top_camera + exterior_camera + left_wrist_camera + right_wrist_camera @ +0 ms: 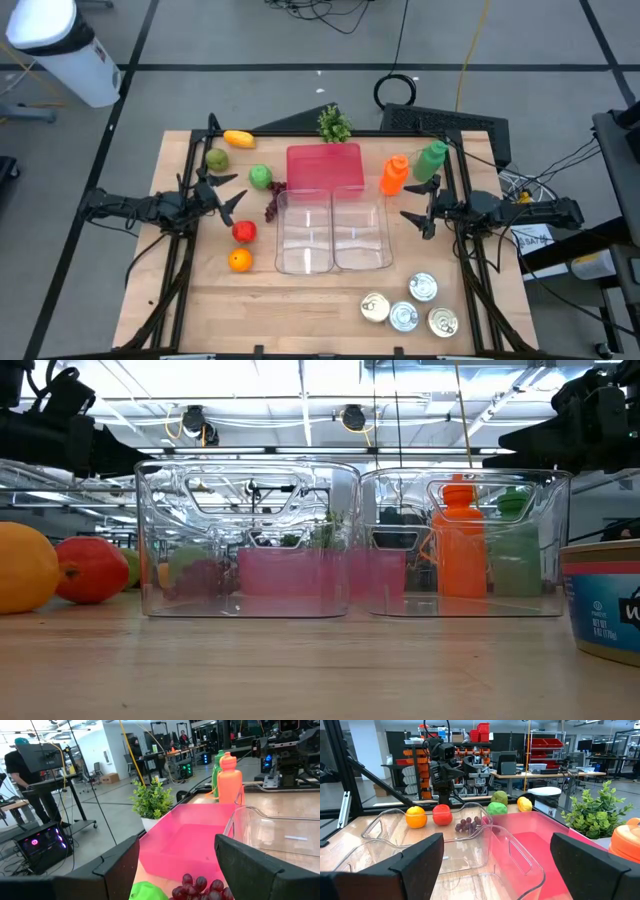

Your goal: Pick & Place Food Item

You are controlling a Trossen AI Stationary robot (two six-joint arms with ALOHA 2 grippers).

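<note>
Identify both arms by their dark, near-black finish and slender jointed links. The left arm (130, 208) carries a forked left tool (228, 199) with two thin, pointed black fingers. The right arm (520, 212) is built the same; its right tool (417, 210) has matching black fingers, and you will see a small yellow-orange mark on its body at about 3 o'clock from the tool. In each wrist view, the fingers (115, 870) (417, 857) appear as broad, flat, matte black plates with bevelled edges. Black cables can be made out on both arms.
</note>
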